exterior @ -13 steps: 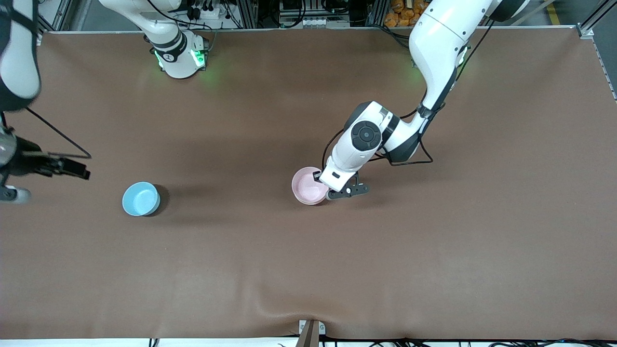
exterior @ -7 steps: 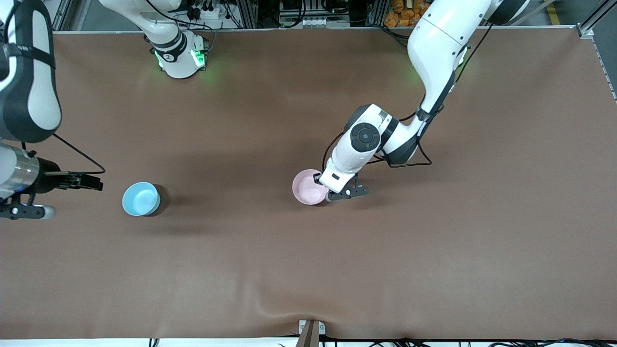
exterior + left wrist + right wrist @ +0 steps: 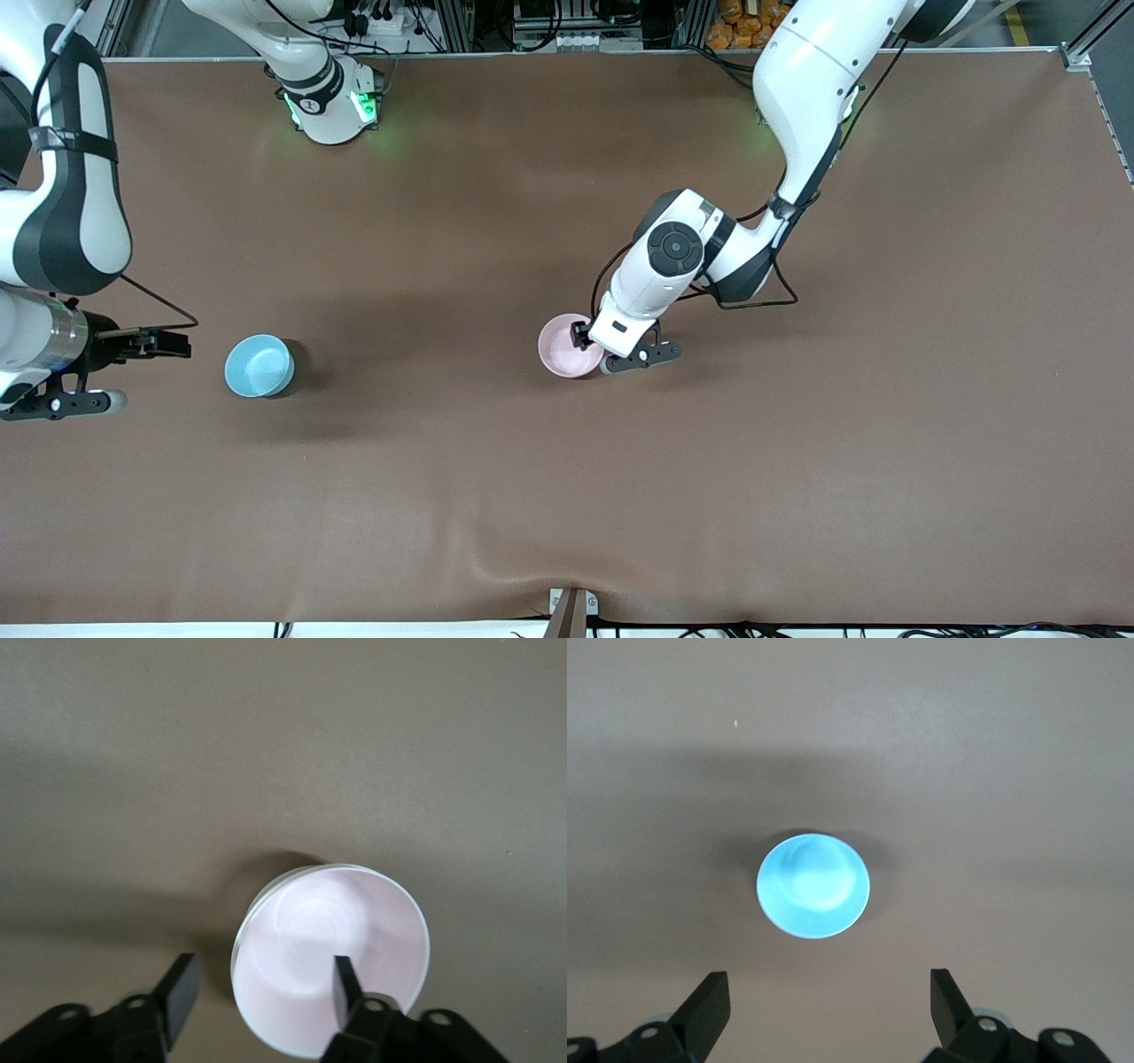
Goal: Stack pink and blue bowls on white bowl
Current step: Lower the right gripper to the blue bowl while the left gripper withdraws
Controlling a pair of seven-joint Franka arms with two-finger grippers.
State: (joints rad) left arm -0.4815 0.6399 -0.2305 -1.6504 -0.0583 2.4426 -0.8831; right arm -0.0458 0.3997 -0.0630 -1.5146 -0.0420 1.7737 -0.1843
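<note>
Left gripper [image 3: 261, 992] wide, straddling pink bowl [image 3: 567, 347] rim at frame centre; could tip it w/ off-centre pinch. Right gripper [image 3: 828, 1001] wide beside blue bowl [image 3: 258, 365], mid-left. White bowl unseen.

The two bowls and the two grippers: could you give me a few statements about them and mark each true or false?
1. The left gripper is open, with one finger inside the pink bowl and one outside its rim. True.
2. The blue bowl is stacked on the pink bowl. False: they stand well apart, the blue one toward the right arm's end of the table.
3. The right gripper is shut on the blue bowl. False: it is open and apart from the bowl.
4. Both bowls stand upright on the brown table. True.
5. A plain white bowl stands alone between the two. False: none stands there.
</note>
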